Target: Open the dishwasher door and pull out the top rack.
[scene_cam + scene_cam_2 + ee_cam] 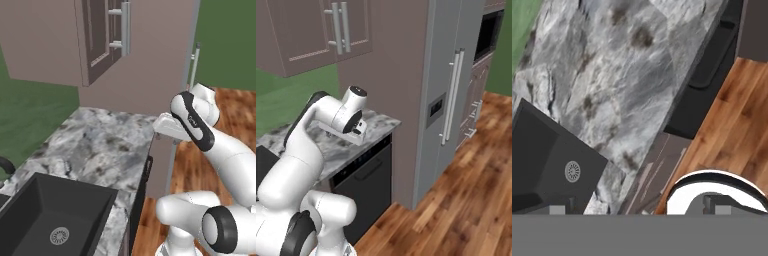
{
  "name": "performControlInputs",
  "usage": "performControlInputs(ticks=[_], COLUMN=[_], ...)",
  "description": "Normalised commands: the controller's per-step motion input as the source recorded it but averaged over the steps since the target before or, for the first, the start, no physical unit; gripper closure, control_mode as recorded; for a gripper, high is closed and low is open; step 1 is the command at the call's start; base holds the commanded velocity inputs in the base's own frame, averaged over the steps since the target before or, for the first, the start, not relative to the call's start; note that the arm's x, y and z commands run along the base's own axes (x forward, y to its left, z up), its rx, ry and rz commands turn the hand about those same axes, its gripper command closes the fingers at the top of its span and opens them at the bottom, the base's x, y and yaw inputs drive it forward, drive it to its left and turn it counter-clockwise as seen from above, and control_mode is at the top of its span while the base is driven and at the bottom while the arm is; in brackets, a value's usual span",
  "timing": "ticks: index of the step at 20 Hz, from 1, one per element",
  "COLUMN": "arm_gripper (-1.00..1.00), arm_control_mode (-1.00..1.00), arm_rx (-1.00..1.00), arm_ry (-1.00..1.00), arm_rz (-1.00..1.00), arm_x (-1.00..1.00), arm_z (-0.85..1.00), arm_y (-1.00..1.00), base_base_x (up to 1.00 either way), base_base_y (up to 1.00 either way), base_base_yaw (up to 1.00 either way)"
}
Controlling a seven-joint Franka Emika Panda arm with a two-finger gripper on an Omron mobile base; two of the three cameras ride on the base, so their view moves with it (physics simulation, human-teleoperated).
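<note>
a: one black dishwasher door (367,185) sits shut under the marbled surface (95,145), just left of the tall grey fridge (448,95).

b: and its handle?

a: a dark handle (712,59) runs along the door's top edge, seen from above in the hand view.

b: the arm?

a: raised above the surface, its hand over the edge, well apart from the door. the jaws stand wide, holding nothing.

b: anything else?

a: a black sink (47,220) is set into the surface.

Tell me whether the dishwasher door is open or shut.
Shut. The dishwasher door stands upright under the countertop, its black panel flush with the counter's front, its handle untouched.
</note>
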Motion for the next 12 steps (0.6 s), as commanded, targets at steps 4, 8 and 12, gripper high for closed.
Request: performControlInputs(ticks=[4,8,12], arm_gripper=[-1.00,-1.00,-1.00], arm_control_mode=[1.00,1.00,1.00], arm_rx=[0.00,0.00,0.00], arm_ry=[0.00,0.00,0.00], arm_rz=[0.00,0.00,0.00], arm_x=[0.00,0.00,0.00], arm_z=[0.00,0.00,0.00], arm_y=[0.00,0.00,0.00], base_base_x=[-0.05,-0.01,-0.01], base_base_y=[-0.13,-0.23,-0.29], base_base_yaw=[-0.03,-0.03,-0.01])
